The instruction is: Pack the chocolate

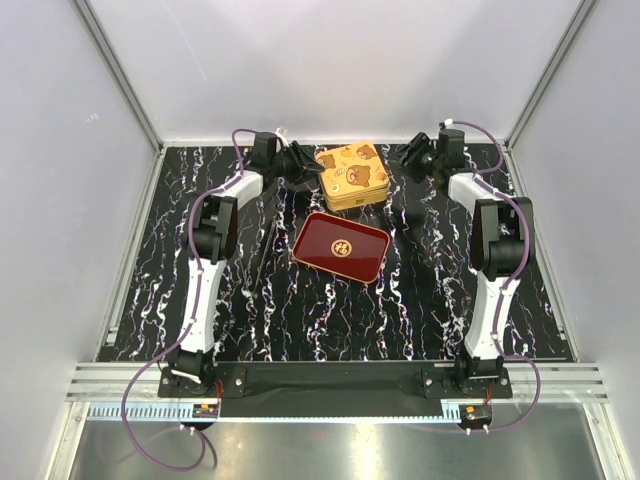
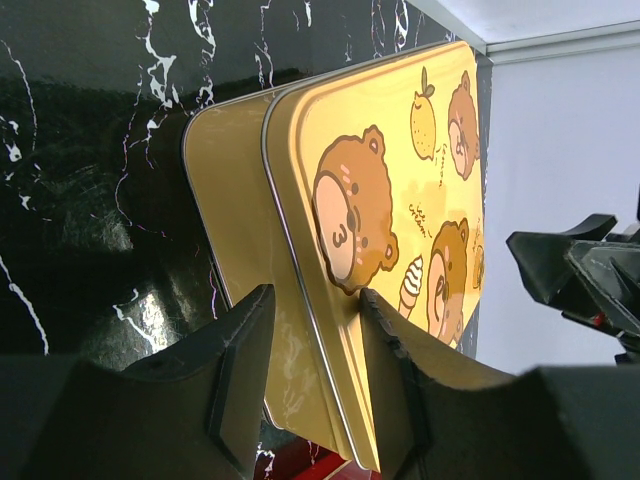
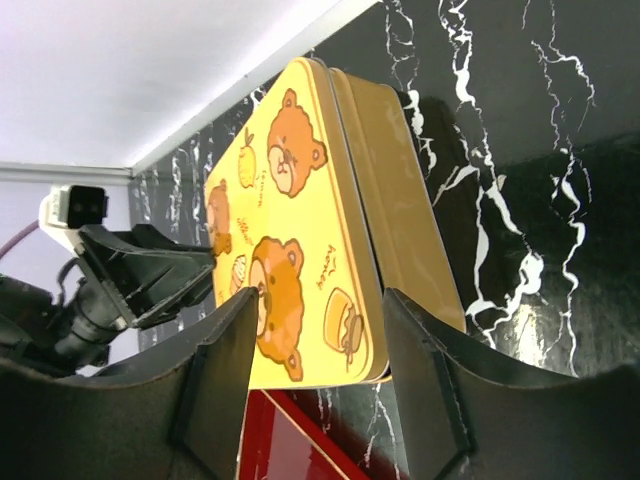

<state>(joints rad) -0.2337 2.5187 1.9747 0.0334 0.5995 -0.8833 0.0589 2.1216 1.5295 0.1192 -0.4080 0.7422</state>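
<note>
From the top camera I see the gold tin (image 1: 352, 175) standing at the far side of the black marbled surface (image 1: 300, 310), with its lid (image 1: 350, 165) on; the lid has brown bears printed on it. The red tray (image 1: 341, 246) lies just in front of the tin, nearer to the arm bases, and I cannot tell if the two touch. No chocolate shows in any of the three views, so with the lid on I cannot say where it is. The left hand (image 1: 303, 163) is at the left corner of the tin. In its wrist view the left hand (image 2: 313, 300) has its fingers (image 2: 245, 370) apart at a medium width, and the rim of the lid runs up between them. I cannot tell if the pads really press on the metal. The right hand (image 1: 412, 157) is just beside the right side of the tin, a little apart from it. In its own wrist view the right hand (image 3: 320, 300) is spread wide and nothing is held; the tin appears beyond the gap.
</note>
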